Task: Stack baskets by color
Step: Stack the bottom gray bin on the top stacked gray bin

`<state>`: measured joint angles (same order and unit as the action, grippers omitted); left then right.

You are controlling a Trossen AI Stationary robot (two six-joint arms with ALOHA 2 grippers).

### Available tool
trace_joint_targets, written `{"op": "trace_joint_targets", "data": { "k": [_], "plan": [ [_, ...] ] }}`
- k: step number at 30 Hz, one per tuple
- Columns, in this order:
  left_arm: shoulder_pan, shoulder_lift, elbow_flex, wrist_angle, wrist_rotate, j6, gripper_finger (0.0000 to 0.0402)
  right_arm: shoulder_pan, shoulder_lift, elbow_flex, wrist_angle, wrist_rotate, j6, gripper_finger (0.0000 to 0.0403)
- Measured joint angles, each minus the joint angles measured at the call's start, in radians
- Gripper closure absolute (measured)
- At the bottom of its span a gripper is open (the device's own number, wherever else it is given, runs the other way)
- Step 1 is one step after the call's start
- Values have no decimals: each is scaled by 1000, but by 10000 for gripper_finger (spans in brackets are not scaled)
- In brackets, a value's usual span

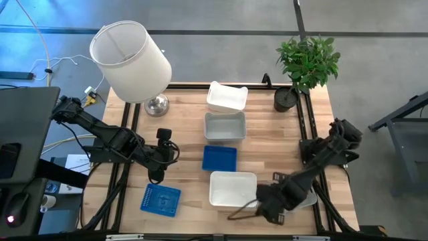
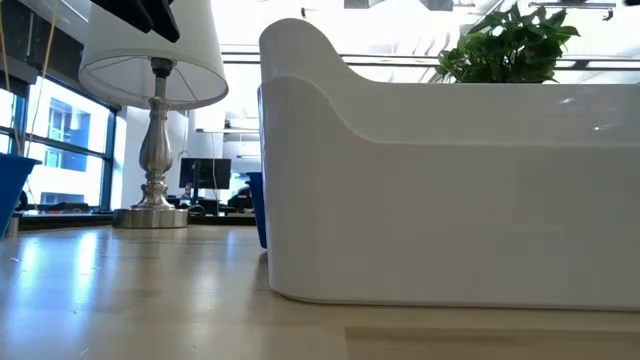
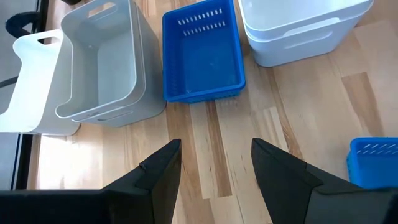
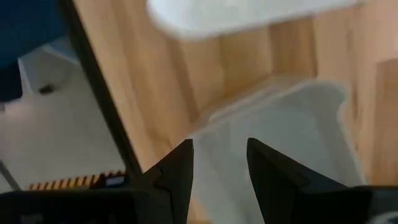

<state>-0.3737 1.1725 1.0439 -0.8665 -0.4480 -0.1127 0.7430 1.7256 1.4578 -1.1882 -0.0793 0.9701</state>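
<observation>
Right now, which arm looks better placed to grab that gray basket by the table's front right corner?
The right one, probably. The right gripper hangs open directly over the gray basket, while the left gripper hovers open across the table near the blue basket, with the white stack between them.

Down the middle of the table (image 1: 184, 144) runs a line of baskets. The farthest basket (image 1: 227, 97) sits at twelve o'clock, near the back edge. Just before it lies a second basket (image 1: 224, 126), then a third (image 1: 219, 158), then a stacked pair (image 1: 233, 188) nearest the front edge. At seven o'clock from the third, a lone basket (image 1: 160, 199) rests near the front left. At four o'clock, by the front right edge, another basket (image 4: 292, 143) lies under the right gripper (image 1: 267, 201). The lamp (image 1: 130, 61) stands at eleven o'clock, the plant (image 1: 306, 63) at one o'clock. The left gripper (image 1: 158, 169) hangs at nine o'clock, left of the third basket.
</observation>
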Motion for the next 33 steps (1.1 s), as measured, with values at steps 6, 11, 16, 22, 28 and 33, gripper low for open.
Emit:
{"op": "trace_joint_targets", "data": {
  "k": [6, 11, 16, 22, 28, 33],
  "plan": [
    [0, 0, 0, 3, -12, -39, 222, 99, 0, 0, -15, 0, 45, 266],
    [0, 0, 0, 3, -12, -69, 222, 169, 0, 0, -18, 65, 107, 266],
    [0, 0, 0, 3, -10, -71, 222, 219, 0, 0, -21, 138, 138, 266],
    [0, 0, 0, 4, -8, -89, 222, 248, 15, 0, -25, 134, 163, 266],
    [0, 0, 0, 4, -8, -97, 222, 261, 59, 0, -24, 132, 151, 266],
    [0, 0, 0, 4, -8, -97, 222, 260, 88, 0, -32, 131, 149, 266]
  ]
}}
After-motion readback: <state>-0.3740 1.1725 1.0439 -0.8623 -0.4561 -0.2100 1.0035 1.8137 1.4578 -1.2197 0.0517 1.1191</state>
